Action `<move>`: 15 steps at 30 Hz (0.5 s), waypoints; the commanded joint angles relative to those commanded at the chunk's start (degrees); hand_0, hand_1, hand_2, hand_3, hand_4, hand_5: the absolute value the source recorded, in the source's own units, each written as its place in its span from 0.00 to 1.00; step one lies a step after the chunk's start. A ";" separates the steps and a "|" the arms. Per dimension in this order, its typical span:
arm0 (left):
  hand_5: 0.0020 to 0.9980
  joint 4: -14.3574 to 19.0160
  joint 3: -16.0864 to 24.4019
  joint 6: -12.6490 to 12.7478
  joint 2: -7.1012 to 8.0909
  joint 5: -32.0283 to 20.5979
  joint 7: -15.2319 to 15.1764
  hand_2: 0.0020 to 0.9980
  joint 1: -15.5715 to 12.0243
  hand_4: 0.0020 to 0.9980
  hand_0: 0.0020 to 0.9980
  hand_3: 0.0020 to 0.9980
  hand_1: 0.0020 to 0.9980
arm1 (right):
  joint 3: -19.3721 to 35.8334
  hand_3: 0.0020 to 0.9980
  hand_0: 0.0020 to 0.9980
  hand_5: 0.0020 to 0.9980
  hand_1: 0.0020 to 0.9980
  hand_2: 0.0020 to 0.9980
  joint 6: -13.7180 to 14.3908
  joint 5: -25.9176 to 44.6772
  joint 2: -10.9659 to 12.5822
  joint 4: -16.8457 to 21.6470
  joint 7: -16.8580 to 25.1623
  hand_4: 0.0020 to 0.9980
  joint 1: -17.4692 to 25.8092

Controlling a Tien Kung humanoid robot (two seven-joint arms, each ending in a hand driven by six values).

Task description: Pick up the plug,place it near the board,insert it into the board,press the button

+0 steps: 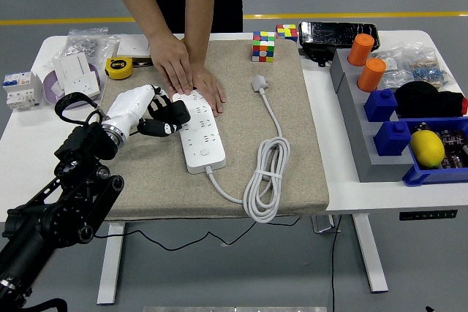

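My left hand (150, 111) has its fingers curled round the black plug (170, 117), holding it at the left edge of the white board (199, 131), over the upper sockets. A person's hands (189, 78) press the board's far end flat on the mat (292, 129). Right arm's out of view. Next, I reckon: carry the plug away from the board, to the left. Can't see prongs from here, so alignment's approx.

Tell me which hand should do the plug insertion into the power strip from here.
Left. The left hand already grips the black plug right at the upper-left edge of the white power strip, which a person's hands steady at its far end. The right arm isn't in view.
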State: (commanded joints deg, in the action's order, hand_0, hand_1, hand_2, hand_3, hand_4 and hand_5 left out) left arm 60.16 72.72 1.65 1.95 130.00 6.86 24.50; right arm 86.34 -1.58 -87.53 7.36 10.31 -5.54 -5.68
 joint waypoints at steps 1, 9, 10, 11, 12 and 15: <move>0.10 0.44 0.36 0.04 0.19 0.00 0.06 0.33 -0.20 0.41 0.63 0.30 0.44 | 0.04 0.78 0.86 0.89 0.77 0.75 0.00 0.00 -0.02 0.00 0.01 1.00 0.01; 0.11 2.17 2.76 0.09 2.78 0.00 0.17 0.33 -1.62 0.40 0.63 0.30 0.45 | 0.34 0.78 0.86 0.89 0.77 0.75 0.05 -0.02 -0.08 0.00 -0.03 1.00 0.17; 0.11 2.26 3.09 0.19 3.13 0.00 0.10 0.33 -1.88 0.40 0.63 0.30 0.45 | 0.35 0.78 0.86 0.89 0.77 0.75 0.06 0.01 -0.08 0.00 -0.02 1.00 0.19; 0.11 2.32 3.42 0.25 3.39 0.00 0.04 0.33 -2.11 0.40 0.63 0.30 0.45 | 0.37 0.78 0.86 0.89 0.77 0.75 0.06 0.00 -0.09 0.00 -0.02 1.00 0.19; 0.11 2.35 3.65 0.28 3.56 0.00 0.02 0.33 -2.27 0.40 0.63 0.30 0.45 | 0.38 0.78 0.86 0.89 0.77 0.75 0.06 -0.01 -0.10 0.00 -0.03 1.00 0.19; 0.10 2.11 4.04 0.28 3.98 0.00 -0.04 0.33 -2.63 0.41 0.63 0.31 0.46 | 0.34 0.78 0.86 0.89 0.77 0.75 0.05 0.03 -0.12 0.00 -0.01 1.00 0.11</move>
State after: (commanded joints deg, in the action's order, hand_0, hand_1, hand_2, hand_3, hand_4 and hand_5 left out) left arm 62.27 76.76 1.92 5.94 130.00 6.82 21.87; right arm 86.68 -1.53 -87.51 7.24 10.31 -5.55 -5.58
